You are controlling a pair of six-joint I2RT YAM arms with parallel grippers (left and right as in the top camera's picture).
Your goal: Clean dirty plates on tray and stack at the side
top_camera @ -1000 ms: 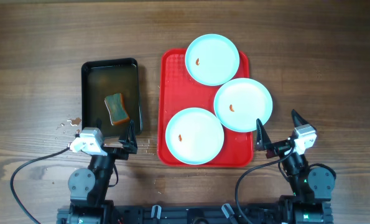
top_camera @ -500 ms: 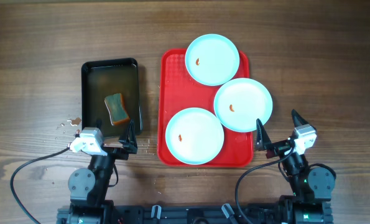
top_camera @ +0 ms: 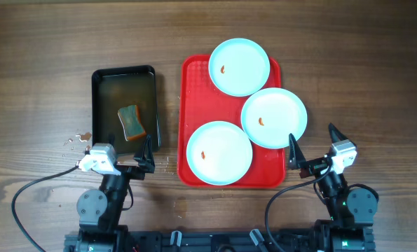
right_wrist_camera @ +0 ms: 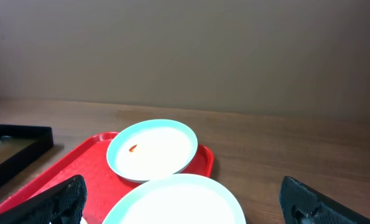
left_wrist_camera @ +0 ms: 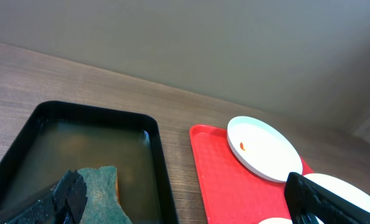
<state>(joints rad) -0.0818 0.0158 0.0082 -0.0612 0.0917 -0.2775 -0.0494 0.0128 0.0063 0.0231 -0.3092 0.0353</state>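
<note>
Three pale blue plates lie on the red tray [top_camera: 191, 98]: a far plate [top_camera: 239, 66], a right plate [top_camera: 274, 117] overhanging the tray's right rim, and a near plate [top_camera: 219, 152]. Each has a small orange-red smear. My left gripper [top_camera: 149, 152] is open and empty, near the table's front edge, over the black tray's front edge. My right gripper [top_camera: 312, 148] is open and empty, just in front of the right plate. The left wrist view shows the far plate [left_wrist_camera: 262, 148]; the right wrist view shows the far plate [right_wrist_camera: 152, 149] and the right plate [right_wrist_camera: 172, 202].
A black tray [top_camera: 124, 106] holding water and a green-and-orange sponge [top_camera: 130, 122] stands left of the red tray. A few water drops [top_camera: 75, 139] lie on the wood left of it. Bare wooden table surrounds both trays.
</note>
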